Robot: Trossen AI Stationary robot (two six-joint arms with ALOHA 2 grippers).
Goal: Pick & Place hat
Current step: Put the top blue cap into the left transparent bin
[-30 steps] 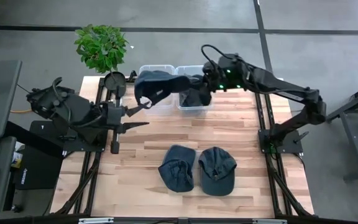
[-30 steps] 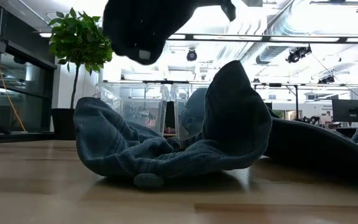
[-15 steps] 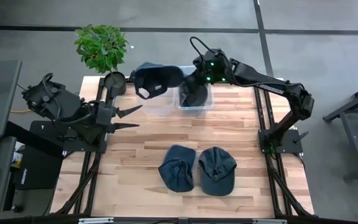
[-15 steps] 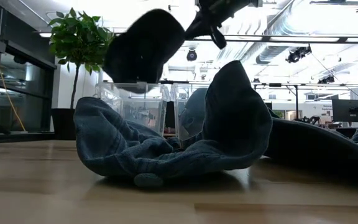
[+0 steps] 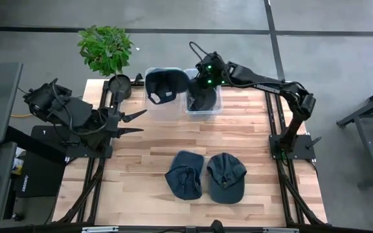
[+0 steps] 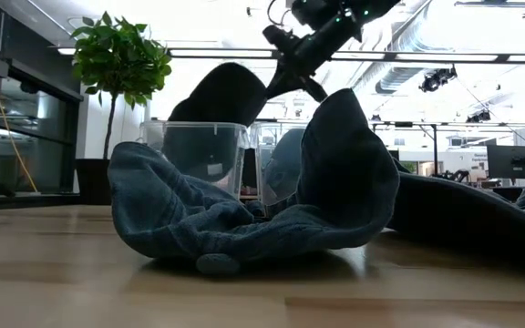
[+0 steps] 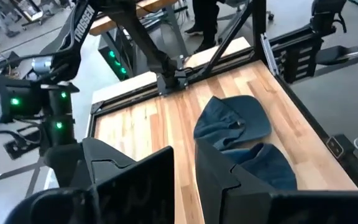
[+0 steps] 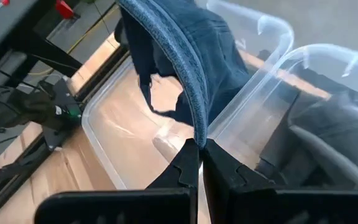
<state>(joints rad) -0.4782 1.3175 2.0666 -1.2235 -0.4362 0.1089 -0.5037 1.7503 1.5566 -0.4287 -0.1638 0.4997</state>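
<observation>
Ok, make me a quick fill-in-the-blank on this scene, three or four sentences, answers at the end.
1. The right gripper is shut on a dark ____.
2. That hat hangs over the left clear ____.
3. On the table lie ____ more hats, side by side.
4. The left gripper is shut and holds ____.

Missing words: hat; bin; two; nothing

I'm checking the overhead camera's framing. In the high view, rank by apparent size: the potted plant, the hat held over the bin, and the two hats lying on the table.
1. Potted plant, largest.
2. The two hats on the table, too alike to rank.
3. Held hat, slightly smaller; it hangs folded from the right pincer, so this is uncertain.
</observation>
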